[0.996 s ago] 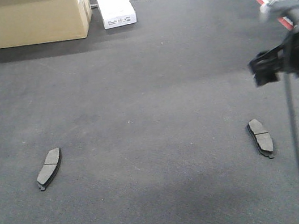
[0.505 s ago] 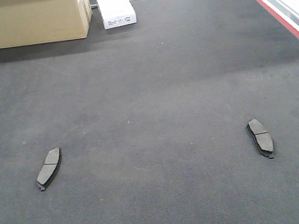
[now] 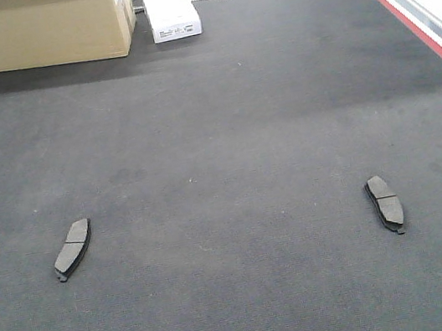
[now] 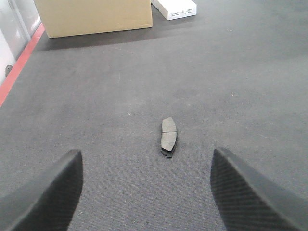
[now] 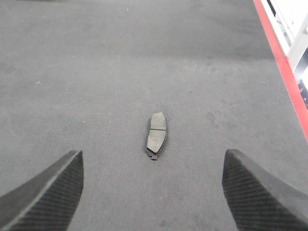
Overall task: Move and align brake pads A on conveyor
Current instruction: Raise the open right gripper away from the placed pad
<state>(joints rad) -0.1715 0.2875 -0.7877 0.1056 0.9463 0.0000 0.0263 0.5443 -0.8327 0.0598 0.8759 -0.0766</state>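
The left gripper [image 4: 147,192] stands wide open with nothing between its jaws, and so does the right gripper [image 5: 153,192]. Each hangs above the conveyor [image 4: 231,77], clear of it.

Just ahead of the left jaws, slightly right of their centre line, the left pad [image 4: 169,137] lies flat on the belt. The right pad [image 5: 156,134] lies flat ahead of the right jaws, close to their centre line.

The likely trouble is the grasp. Each pad is thin and sits flush on rough belt, so fingertips coming down too shallow could close over its top and skid off. Coming down too deep, they could drag on the belt and nudge the pad askew.

Each pad's long axis runs almost straight away from its jaws, small tabs at the near end. The right pad's far end leans a little right. In the front view the two long axes lean toward each other, so they are not yet parallel.

Farther beyond the left jaws stand a cardboard box [image 4: 96,14] and a white box [image 4: 174,7]. A red edge strip [image 5: 281,62] runs far right of the right jaws.
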